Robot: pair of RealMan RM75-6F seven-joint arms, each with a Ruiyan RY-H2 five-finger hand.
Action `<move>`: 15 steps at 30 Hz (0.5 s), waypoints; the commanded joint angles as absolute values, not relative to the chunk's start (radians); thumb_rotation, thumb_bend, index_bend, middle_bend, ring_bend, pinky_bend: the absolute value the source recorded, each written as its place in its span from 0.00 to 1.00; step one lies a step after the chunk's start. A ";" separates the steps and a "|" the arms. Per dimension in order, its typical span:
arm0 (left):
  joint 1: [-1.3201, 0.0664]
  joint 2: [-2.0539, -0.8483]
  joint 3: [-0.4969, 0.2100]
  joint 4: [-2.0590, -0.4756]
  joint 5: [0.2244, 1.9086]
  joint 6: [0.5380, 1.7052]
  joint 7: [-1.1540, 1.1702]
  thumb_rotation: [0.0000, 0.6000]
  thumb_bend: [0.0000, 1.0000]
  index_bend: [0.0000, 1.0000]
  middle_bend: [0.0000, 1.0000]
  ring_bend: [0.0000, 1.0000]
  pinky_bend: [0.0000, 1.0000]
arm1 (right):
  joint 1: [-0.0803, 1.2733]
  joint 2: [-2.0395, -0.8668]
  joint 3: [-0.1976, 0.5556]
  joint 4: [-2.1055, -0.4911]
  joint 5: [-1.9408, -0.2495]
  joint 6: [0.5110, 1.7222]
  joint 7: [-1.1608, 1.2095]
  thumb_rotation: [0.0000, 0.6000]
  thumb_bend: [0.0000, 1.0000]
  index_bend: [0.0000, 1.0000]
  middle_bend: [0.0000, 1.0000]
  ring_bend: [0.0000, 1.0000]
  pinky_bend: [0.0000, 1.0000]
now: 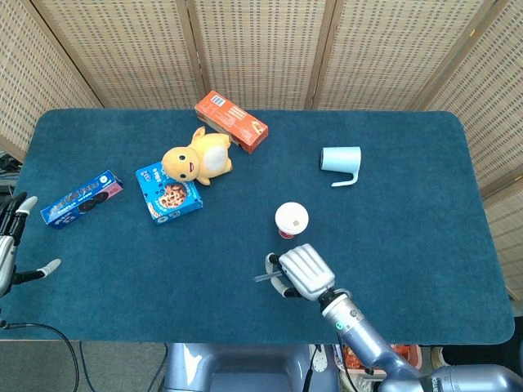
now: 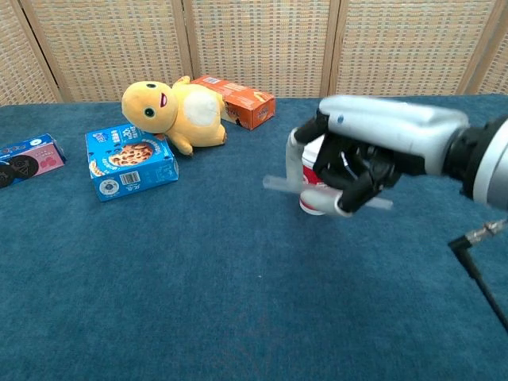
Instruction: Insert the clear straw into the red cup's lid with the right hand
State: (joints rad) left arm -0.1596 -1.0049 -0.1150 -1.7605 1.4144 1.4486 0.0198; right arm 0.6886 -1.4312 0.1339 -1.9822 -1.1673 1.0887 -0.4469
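Observation:
The red cup [image 1: 291,221] with its white lid stands upright near the table's middle; in the chest view only part of the red cup [image 2: 311,198] shows behind my right hand. My right hand [image 1: 301,273] [image 2: 361,155] is lifted off the table just in front of the cup and grips the clear straw [image 2: 278,185] [image 1: 263,278], which lies level and sticks out to the left of the fingers. My left hand [image 1: 10,245] hangs at the far left edge, fingers apart over the table, holding nothing.
A yellow plush duck [image 1: 196,158], a blue cookie box [image 1: 169,194], an orange box [image 1: 231,121] and a blue cookie pack [image 1: 82,198] lie at the back left. A pale blue mug [image 1: 341,161] lies on its side at the back right.

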 commanded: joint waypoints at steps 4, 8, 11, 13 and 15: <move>-0.160 -1.006 -0.116 -1.760 1.409 1.447 0.022 1.00 0.00 0.00 0.00 0.00 0.00 | 0.725 -1.335 0.257 -2.051 -1.076 1.047 -0.338 1.00 0.51 0.71 0.90 0.75 0.76; -0.161 -1.007 -0.118 -1.759 1.406 1.446 0.025 1.00 0.00 0.00 0.00 0.00 0.00 | 0.741 -1.288 0.355 -2.080 -0.967 1.026 -0.226 1.00 0.53 0.71 0.90 0.75 0.76; -0.160 -1.006 -0.119 -1.760 1.405 1.450 0.026 1.00 0.00 0.00 0.00 0.00 0.00 | 0.760 -1.250 0.439 -2.078 -0.860 0.987 -0.121 1.00 0.54 0.71 0.90 0.75 0.76; -0.160 -1.006 -0.120 -1.760 1.404 1.451 0.025 1.00 0.00 0.00 0.00 0.00 0.00 | 0.770 -1.238 0.462 -2.069 -0.823 0.970 -0.087 1.00 0.54 0.71 0.90 0.75 0.76; -0.160 -1.006 -0.120 -1.760 1.403 1.451 0.026 1.00 0.00 0.00 0.00 0.00 0.00 | 0.778 -1.237 0.480 -2.054 -0.789 0.963 -0.054 1.00 0.54 0.71 0.90 0.75 0.76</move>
